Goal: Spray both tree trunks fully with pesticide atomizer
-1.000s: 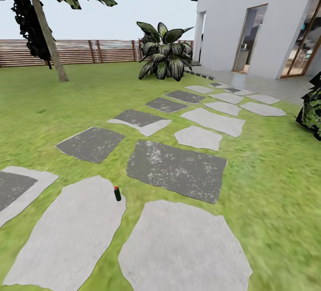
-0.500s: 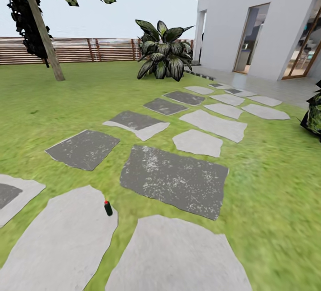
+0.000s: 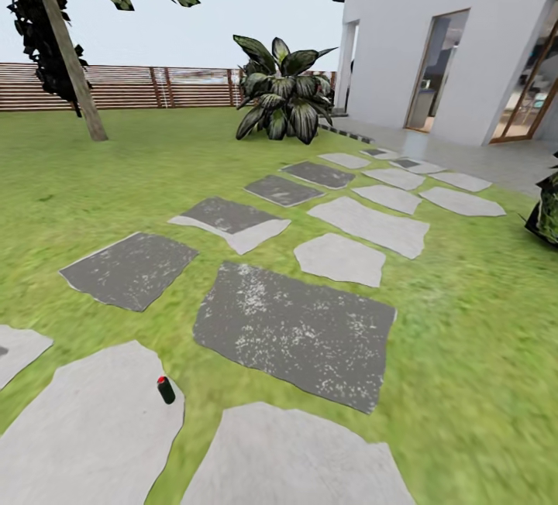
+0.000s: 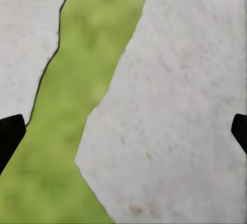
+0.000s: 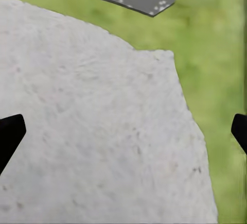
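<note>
Task barely starting: atomizer (image 3: pixel 165 389) sitting unpicked on a paving stone (image 3: pixel 85 443), both grippers' fingers spread empty, tree trunk (image 3: pixel 68 56) unsprayed.

grass lawn (image 3: pixel 465 350) carries grey paving slabs (image 3: pixel 294 327); pesticide atomizer (image 3: pixel 165 389) stands upright at a pale slab's (image 3: pixel 85 435) edge.

Flat, even daylight lit the scene under a pale sky (image 3: pixel 248 1), with almost no cast shadows. The lawn (image 3: pixel 465 350) smeared softly toward the head view's lower edges, where the render stretched. Both wrist views looked soft, with blurred grass (image 4: pixel 77 105) and stone (image 5: pixel 98 131).
</note>
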